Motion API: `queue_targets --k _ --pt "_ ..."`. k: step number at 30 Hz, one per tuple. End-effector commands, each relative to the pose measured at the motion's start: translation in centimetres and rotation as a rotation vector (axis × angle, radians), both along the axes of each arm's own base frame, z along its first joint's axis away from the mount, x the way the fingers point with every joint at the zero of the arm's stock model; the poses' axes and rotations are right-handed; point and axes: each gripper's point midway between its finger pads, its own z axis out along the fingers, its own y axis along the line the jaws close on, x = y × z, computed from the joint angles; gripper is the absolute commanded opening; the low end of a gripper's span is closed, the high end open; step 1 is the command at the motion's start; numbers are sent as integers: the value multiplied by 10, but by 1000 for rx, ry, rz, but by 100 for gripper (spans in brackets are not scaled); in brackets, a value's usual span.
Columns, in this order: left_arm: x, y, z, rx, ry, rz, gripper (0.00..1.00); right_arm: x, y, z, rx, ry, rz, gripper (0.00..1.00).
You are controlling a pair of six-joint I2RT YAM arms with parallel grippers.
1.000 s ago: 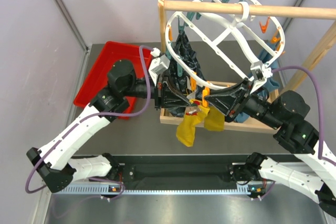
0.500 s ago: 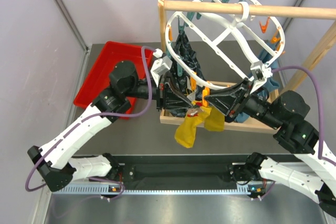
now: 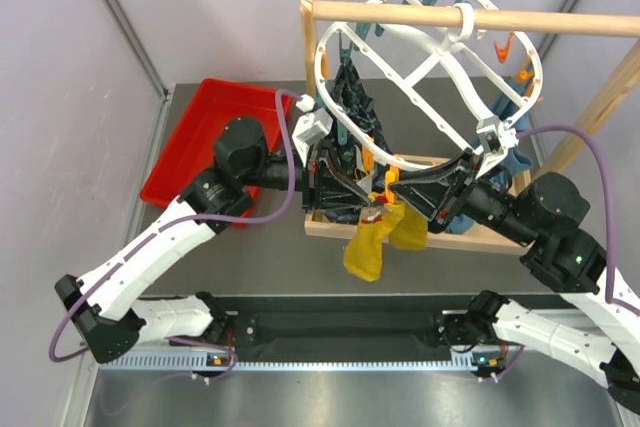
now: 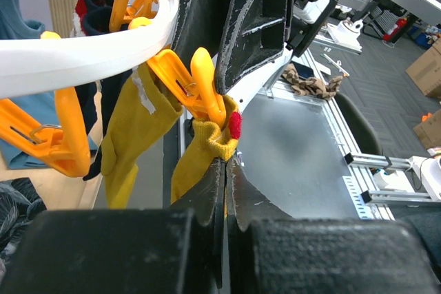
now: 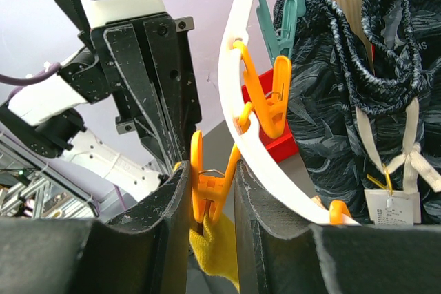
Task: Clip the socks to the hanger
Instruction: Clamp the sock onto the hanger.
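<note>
A: Where is the mustard-yellow soft sock (image 4: pixel 196 163)?
B: Under the large white plastic oval hanger (image 4: pixel 83 49), cuff at 1 orange plastic clip peg (image 5: pixel 207 185). Left jaws pinch its cuff; right jaws squeeze that peg.

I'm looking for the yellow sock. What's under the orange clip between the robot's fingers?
The mustard-yellow sock hangs right under that orange clip, its cuff at the clip's mouth. The right gripper hides whether the clip bites it.

arms (image 3: pixel 150 247): white shells, black joints | cables (image 3: pixel 560 128): purple | fingers (image 5: pixel 141 74): black
</note>
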Motion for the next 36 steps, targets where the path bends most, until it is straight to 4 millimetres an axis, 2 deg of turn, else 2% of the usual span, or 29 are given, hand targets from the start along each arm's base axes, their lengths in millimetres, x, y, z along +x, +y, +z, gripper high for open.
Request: queue_targets --k 1,4,8,14,25,26,30,32,36 --pt "-3 4 15 -58 -63 15 0 -18 10 -1 3 27 111 0" --pt "-3 5 15 -59 -63 17 0 -20 10 -1 4 31 118 4" --pt "-4 5 15 -57 -56 15 0 -20 10 -1 3 34 118 17" --pt "-2 3 13 -52 -52 18 0 -20 9 -1 3 34 118 29" --pt "1 0 7 -39 -40 23 0 -22 7 1 5 31 116 44" --pt "3 0 4 -32 -41 29 0 -21 7 1 3 31 112 48" --pt "10 -3 -11 17 -17 54 0 -22 2 5 -1 23 97 52" --pt "17 -4 -24 59 9 88 6 -22 0 4 -12 20 89 59" --pt "32 -5 -45 126 38 170 4 -23 -8 7 -24 5 65 63"
